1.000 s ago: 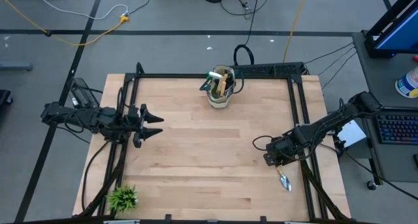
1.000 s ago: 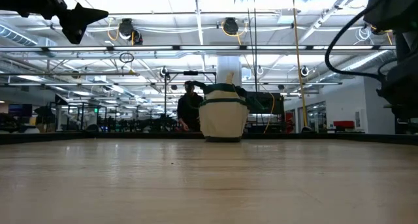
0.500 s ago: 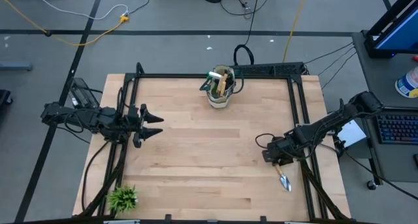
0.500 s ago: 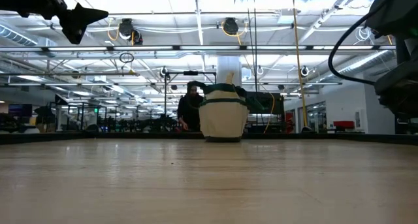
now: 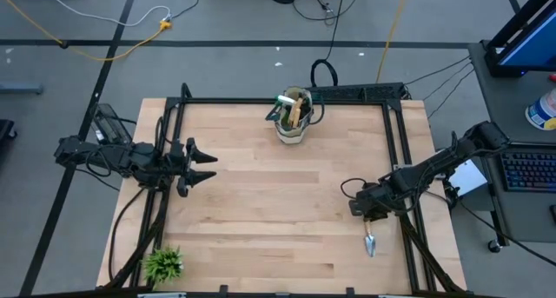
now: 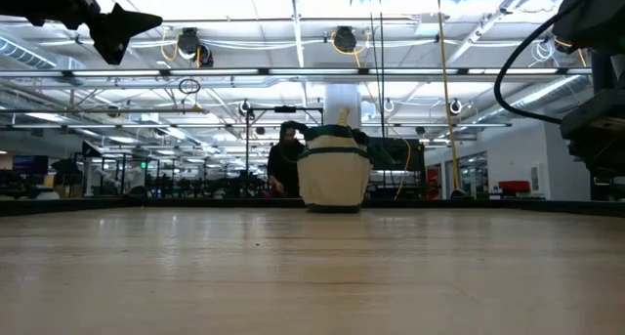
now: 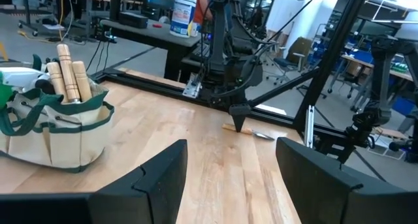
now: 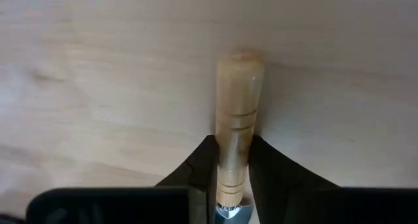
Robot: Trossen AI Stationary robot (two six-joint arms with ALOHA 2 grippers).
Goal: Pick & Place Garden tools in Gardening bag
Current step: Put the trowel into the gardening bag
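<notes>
Trowel (image 5: 371, 239) lies near the table's (image 5: 261, 228) right front edge, its wooden handle clamped between the fingers of the right gripper (image 5: 368, 220), metal blade pointing away toward the front. The bag (image 5: 294, 124) stands upright at the table's far middle edge, wooden handles poking out. The left gripper (image 5: 207, 166) hovers at the left side, fingers spread, grasping nothing.

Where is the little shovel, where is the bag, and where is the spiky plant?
trowel (image 8: 236, 129): right wrist view, on its wooden handle.
gardening bag (image 6: 334, 179): low view, on its beige side.
plant (image 5: 163, 264): high view, on its green leaves.
</notes>
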